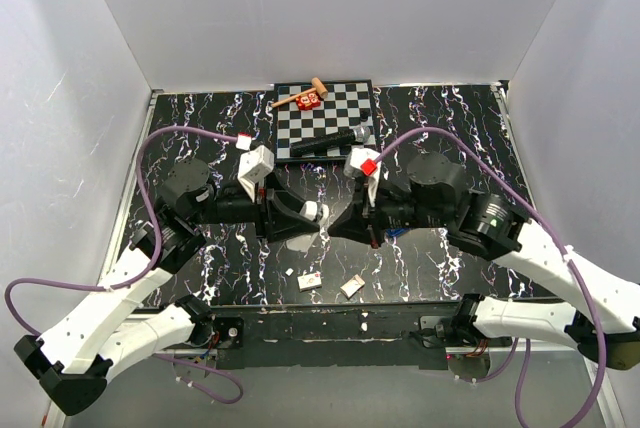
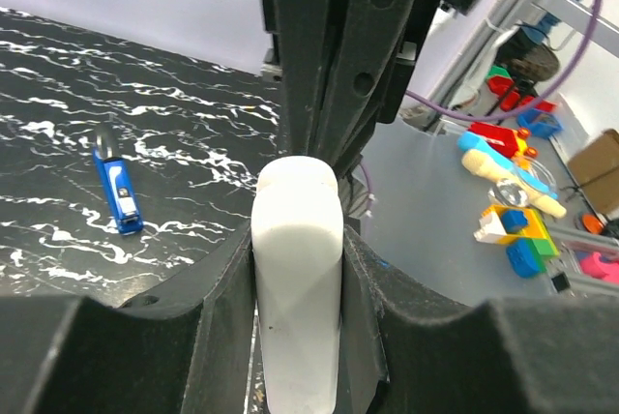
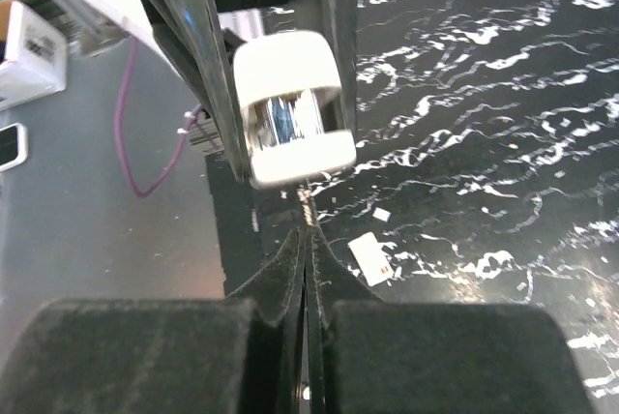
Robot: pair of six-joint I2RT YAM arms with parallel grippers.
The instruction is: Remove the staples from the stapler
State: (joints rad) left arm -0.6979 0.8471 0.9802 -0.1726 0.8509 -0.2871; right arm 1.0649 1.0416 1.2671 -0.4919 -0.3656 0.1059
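Plainly, stapler (image 2: 118, 193) is held off table (image 2: 203, 114) (left hand (image 2: 298, 240) grips white object (image 2: 298, 327))

Showing glossy blue plastic on the small tool left of the left gripper (image 2: 298, 259); looking smooth, matt plastic on the white case (image 2: 298, 337) between its matt black fingers (image 2: 222, 298), glinting with shiny metal inside.

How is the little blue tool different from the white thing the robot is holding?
The blue tool is bright blue with a black end, while the white object is plain white. The blue tool lies flat on the table with nothing touching it. The white object is clamped between the left gripper's fingers, off the table. Both are small and slim.
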